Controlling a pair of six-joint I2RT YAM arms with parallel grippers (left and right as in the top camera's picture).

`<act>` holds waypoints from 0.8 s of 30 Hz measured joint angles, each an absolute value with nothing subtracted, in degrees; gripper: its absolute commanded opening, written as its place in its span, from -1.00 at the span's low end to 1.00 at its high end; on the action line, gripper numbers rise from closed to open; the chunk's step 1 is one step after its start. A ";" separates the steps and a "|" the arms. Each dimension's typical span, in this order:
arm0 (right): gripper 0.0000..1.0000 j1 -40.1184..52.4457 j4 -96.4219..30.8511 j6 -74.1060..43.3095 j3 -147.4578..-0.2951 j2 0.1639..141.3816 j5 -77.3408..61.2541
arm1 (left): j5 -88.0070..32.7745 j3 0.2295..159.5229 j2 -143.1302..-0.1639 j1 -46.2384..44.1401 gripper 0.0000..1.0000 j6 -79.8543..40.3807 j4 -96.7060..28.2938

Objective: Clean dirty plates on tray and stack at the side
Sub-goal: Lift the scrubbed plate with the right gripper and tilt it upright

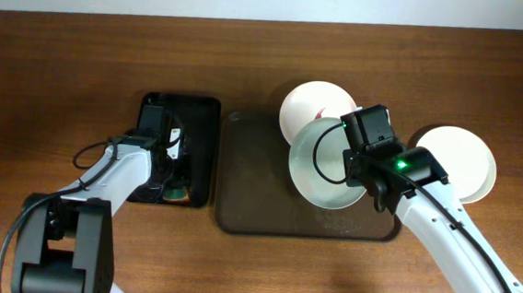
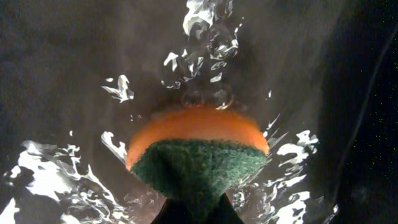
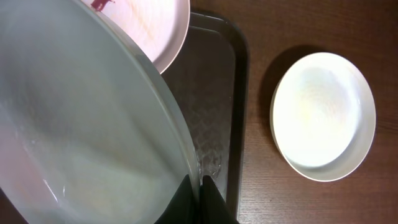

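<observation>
The right fingers [image 3: 200,202] are closed tight on the rim of a pale plate [image 1: 320,169], pinching it at the plate's 4 o'clock edge in the right wrist view. The plate is tilted. It sits at the 3 o'clock side of the brown tray [image 1: 258,197], and its edge stays inside the tray's rim there.

A stained plate [image 1: 310,108] with a red mark lies at the tray's 12 o'clock edge. It sticks out over the tray's far edge. The pale plate covers part of it.

A white plate [image 1: 464,161] looks clean. It rests on the desk [image 1: 54,77] at 3 o'clock from the tray, near it but not touching.

The tray's 9 o'clock half is bare, so there is open room there.

At 9 o'clock from the tray, just beside it, is a black tub [image 1: 201,115] with water in it. The left fingers [image 2: 199,218] are down in the tub, squeezed shut on an orange and green sponge [image 2: 199,149]. Bubbles float at the sponge's 12 o'clock side.
</observation>
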State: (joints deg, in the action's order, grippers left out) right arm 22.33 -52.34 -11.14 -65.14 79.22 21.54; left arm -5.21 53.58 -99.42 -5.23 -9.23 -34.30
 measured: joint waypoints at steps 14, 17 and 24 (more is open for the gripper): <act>-0.92 22.33 -53.36 -10.57 -65.47 79.22 24.64 | -4.51 53.74 -99.00 -5.21 -1.00 -9.21 -39.66; -0.92 22.33 -53.36 -10.57 -65.47 79.22 24.67 | -4.51 54.50 -99.35 -5.23 -1.00 -9.21 -40.05; -0.92 22.33 -53.43 -10.57 -65.47 79.22 25.23 | -4.51 59.99 -100.95 -5.23 0.25 -9.30 -39.88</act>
State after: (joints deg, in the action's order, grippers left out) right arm 22.33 -53.43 -10.57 -65.47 79.22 25.23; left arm -4.51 59.99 -100.95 -5.23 -9.30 -39.88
